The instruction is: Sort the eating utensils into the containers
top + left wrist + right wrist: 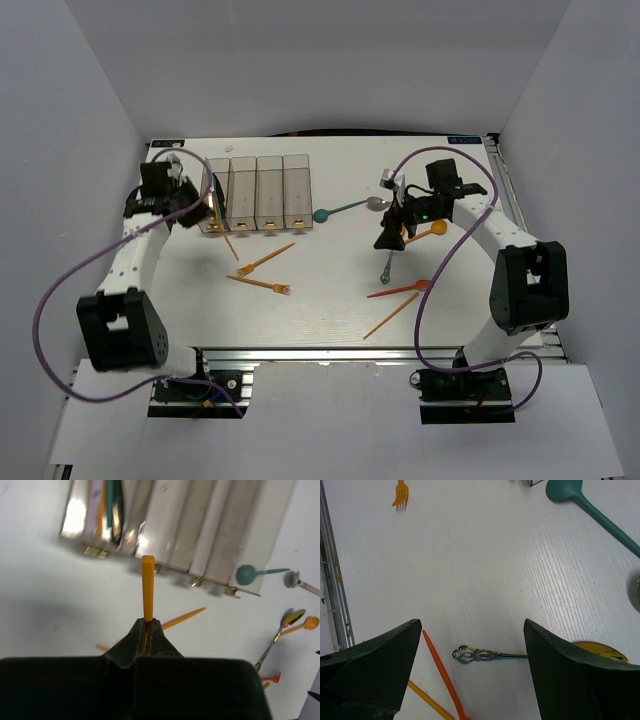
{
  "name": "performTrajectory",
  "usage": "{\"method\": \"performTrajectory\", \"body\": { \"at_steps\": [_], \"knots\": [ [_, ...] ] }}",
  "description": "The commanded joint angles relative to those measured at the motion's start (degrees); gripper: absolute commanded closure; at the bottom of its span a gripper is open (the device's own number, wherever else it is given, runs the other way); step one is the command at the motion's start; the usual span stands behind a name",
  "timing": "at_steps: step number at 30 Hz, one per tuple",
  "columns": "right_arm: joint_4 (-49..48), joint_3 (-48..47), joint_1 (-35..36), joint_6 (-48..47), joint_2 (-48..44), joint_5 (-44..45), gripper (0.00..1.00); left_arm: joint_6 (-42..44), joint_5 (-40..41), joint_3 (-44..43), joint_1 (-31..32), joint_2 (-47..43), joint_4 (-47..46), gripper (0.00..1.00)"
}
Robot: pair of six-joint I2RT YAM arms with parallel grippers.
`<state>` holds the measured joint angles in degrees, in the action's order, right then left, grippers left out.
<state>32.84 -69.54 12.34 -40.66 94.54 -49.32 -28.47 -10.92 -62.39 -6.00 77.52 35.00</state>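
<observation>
Left gripper – jaws pressed fully together on the flat handle of an orange utensil. Its free end sticks out past the fingertips toward the near end of the containers; the working end is hidden, so the type cannot be told. Four containers joined in a row at the table's far left; the leftmost holds an orange and a teal piece. Right gripper – jaws spread wide, holding nothing, over a metallic spoon with an ornate handle. Teal spoon lies just right of the containers. Two orange forks lie loose mid-table.
</observation>
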Motion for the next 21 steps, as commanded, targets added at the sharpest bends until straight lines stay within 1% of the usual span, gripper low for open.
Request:
{"method": "performTrajectory", "body": {
  "at_steps": [1,2,3,4,5,6,7,8,10,12,16,18,21],
  "knots": [
    [0.0,-2.2,-0.5,-0.6,-0.9,-2.2,0.11,10.2,-10.5,-9.3,0.8,10.2,-9.7,1.00],
    [0.2,-2.4,-0.5,-0.8,-1.1,-2.1,0.11,11.3,-10.5,-12.5,1.0,12.8,-9.3,1.00],
    [0.7,-2.4,-0.4,-1.1,-1.3,-1.9,0.11,15.0,-11.0,-18.9,1.2,15.2,-9.2,1.00],
    [0.8,-2.3,-0.5,-1.3,-1.5,-1.8,0.11,16.2,-10.9,-22.0,1.6,17.2,-9.1,1.00],
    [1.0,-2.2,-0.5,-1.8,-1.7,-1.5,0.11,18.5,-10.2,-25.1,1.9,21.1,-8.5,1.00],
    [1.2,-1.9,-0.4,-1.9,-2.1,-1.3,0.11,20.5,-9.5,-28.1,2.0,22.8,-8.2,1.00],
    [1.0,-1.7,-0.4,-2.0,-2.3,-1.2,0.11,22.1,-8.2,-33.4,2.3,24.5,-7.9,1.00],
    [1.0,-1.4,-0.4,-2.0,-2.5,-1.0,0.11,22.7,-7.9,-35.8,2.4,27.7,-7.4,1.00],
    [0.8,-0.8,-0.4,-2.1,-2.7,-1.1,0.11,23.4,-7.5,-41.8,2.6,30.9,-6.7,1.00],
    [0.8,-0.6,-0.5,-1.8,-2.7,-1.1,0.10,23.6,-7.5,-45.4,3.1,34.6,-6.7,1.00],
    [0.8,-0.9,-0.5,-1.6,-2.4,-1.4,0.11,23.6,-6.3,-49.1,4.8,39.7,-6.6,1.00],
    [1.1,-1.1,-0.5,-1.7,-2.1,-1.4,0.11,23.5,-6.0,-49.8,5.1,41.9,-6.6,1.00],
    [1.5,-1.5,-0.4,-1.9,-1.9,-1.1,0.11,23.4,-5.3,-49.5,7.8,43.2,-6.6,1.00]
  ]
}}
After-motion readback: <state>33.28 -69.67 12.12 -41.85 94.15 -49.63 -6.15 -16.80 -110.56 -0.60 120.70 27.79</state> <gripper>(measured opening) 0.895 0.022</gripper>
